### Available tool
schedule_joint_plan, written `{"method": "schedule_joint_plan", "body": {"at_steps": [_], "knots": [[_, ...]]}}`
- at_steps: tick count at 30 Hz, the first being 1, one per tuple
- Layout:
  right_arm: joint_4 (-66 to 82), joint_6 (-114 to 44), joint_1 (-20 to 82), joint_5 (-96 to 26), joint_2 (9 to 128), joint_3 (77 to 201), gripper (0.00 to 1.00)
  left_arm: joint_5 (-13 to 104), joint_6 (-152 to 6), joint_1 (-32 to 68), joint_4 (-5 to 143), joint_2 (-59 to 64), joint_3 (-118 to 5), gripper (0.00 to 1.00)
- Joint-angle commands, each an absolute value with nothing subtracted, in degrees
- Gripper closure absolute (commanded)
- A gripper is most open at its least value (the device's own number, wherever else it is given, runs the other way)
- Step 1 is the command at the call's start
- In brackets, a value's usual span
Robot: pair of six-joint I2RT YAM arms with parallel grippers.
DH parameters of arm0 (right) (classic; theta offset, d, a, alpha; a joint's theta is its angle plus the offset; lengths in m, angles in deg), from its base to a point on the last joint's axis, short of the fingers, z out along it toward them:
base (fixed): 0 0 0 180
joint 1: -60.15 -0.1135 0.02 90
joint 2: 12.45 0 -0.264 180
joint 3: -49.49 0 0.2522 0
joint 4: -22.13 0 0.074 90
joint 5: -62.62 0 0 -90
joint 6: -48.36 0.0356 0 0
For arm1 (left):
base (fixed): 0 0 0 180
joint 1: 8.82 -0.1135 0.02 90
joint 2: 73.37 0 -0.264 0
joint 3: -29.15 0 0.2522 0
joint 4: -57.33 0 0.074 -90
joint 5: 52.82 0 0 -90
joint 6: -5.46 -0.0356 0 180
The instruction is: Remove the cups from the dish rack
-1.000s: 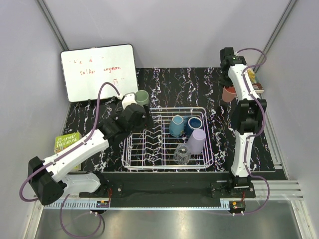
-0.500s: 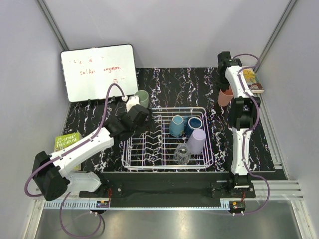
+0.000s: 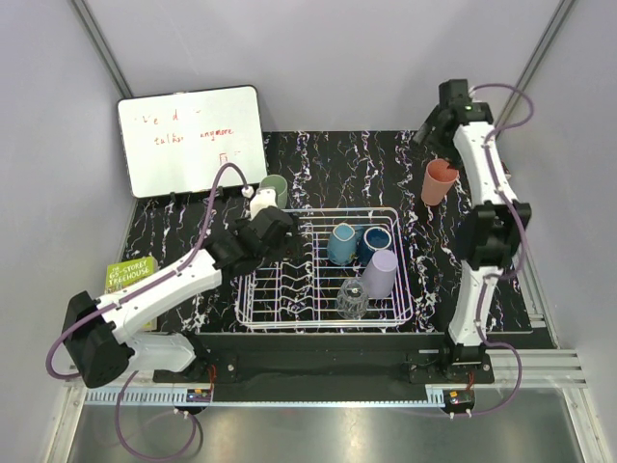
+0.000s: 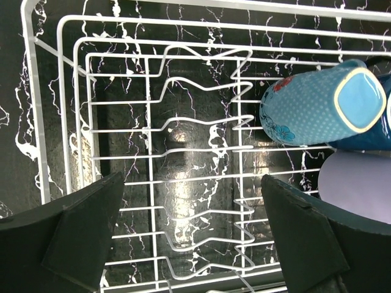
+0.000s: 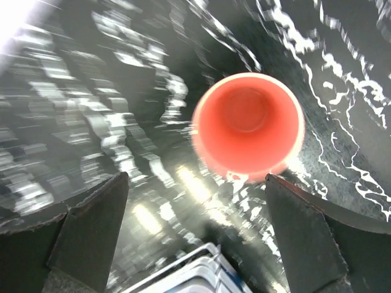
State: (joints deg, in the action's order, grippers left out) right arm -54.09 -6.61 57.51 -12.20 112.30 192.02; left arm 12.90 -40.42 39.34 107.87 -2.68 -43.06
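tabletop (image 3: 337,164): black marble-look slab, with a good stretch of bare surface behind the rack, between the two loose cups

dish rack (image 3: 289,280): white wire, sits front and centre. The left half is just prongs, and all four cups are bunched in the right half

whiteboard (image 3: 190,138): propped at the far left corner, red scribbles on it

lavender cup (image 3: 381,273): in the rack, tipped over, front right

teal cup (image 3: 340,243): in the rack, lying tilted. The left wrist cam shows little dots and a flower print on it

dark blue cup (image 3: 372,242): in the rack, right up against the teal one

clear glass (image 3: 352,299): in the rack near the front rail, touching the lavender cup

salmon cup (image 3: 439,181): out of the rack, upright, mouth up, near the right edge of the tabletop

pale green cup (image 3: 274,188): also out, just behind the rack's far left corner

left tool (image 4: 192,183): fingers spread wide over the rack's bare left half, holding nothing

right tool (image 5: 195,180): fingers wide apart above the salmon cup, not touching it
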Motion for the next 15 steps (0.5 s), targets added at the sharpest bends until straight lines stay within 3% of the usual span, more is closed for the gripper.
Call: {"method": "schedule_joint_plan", "body": {"at_steps": [1,9,15], "knots": [[-48.2,-6.0,55.6,-14.9,93.0,187.2,0.00,8.3,-42.7,43.2,106.7,-3.2,-46.9,0.01],[-35.8,-13.1,46.4,-16.2,67.6,158.1,0.00,2.4,-49.2,57.8,104.8,8.4,-58.0,0.01],[-33.2,-15.0,43.7,-20.3,51.4,140.7,0.00,4.6,-53.8,62.0,97.9,13.4,-60.7,0.01]]}}
